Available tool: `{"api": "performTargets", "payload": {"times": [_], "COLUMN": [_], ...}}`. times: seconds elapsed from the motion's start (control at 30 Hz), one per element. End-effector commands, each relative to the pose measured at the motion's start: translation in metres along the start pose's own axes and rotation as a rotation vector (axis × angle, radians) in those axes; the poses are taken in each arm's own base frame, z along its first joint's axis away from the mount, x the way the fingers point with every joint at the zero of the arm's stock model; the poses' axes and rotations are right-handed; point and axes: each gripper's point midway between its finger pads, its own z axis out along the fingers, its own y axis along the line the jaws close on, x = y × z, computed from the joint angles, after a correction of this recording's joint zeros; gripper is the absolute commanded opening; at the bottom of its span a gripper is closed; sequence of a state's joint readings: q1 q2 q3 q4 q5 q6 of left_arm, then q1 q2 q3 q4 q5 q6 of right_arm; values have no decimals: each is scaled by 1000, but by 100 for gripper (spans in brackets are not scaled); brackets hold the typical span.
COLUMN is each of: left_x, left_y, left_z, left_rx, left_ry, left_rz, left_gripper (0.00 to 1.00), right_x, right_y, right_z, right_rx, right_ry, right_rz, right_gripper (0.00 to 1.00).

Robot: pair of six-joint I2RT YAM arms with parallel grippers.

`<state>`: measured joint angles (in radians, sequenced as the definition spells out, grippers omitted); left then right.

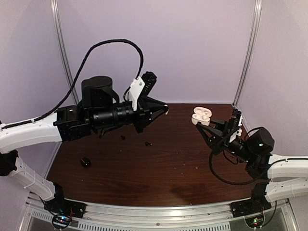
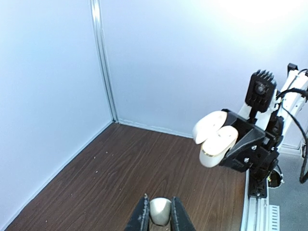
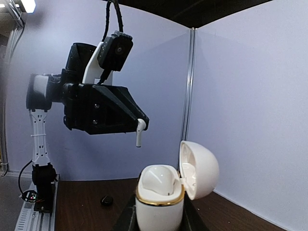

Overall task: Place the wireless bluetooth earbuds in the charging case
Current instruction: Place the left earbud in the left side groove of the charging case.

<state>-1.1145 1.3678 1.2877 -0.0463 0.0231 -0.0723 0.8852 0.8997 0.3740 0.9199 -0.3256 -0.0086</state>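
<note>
My left gripper point(image 1: 165, 109) is shut on a glossy white earbud point(image 2: 160, 210) and holds it high above the table. In the right wrist view the earbud point(image 3: 139, 132) hangs stem down from the fingertips. It is above and a little left of the white charging case point(image 3: 160, 195). My right gripper point(image 1: 204, 126) is shut on the case point(image 1: 201, 116) and holds it upright off the table with its lid point(image 3: 198, 168) swung open. Two small black earbuds point(image 1: 122, 137) point(image 1: 147, 143) lie on the table under the left arm. The second white earbud sits in the open case.
A small black box point(image 1: 85, 162) sits at the left of the dark wood table point(image 1: 159, 168). A small black item point(image 3: 106, 199) lies on the table beyond the case. Pale walls with metal posts point(image 1: 248, 53) enclose the back and sides.
</note>
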Motion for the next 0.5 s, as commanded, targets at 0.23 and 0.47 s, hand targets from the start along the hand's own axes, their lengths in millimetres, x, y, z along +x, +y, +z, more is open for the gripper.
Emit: {"api": "performTargets", "payload": {"times": [0.23,0.47], "left_x": [-62,-63], "left_y": [-46,-58], "left_z": [-14,-10], "left_rx": [144,184], "left_ry": [-292,-318], "left_rz": [50,69], "left_gripper": [7,6], "right_x": [-17,-17], "right_y": [13,16], "right_z": [3,7], "right_rx": [-65,-81], "right_ry": [-91,-103], "right_rz": [-146,-105], "right_gripper": [0,0]}}
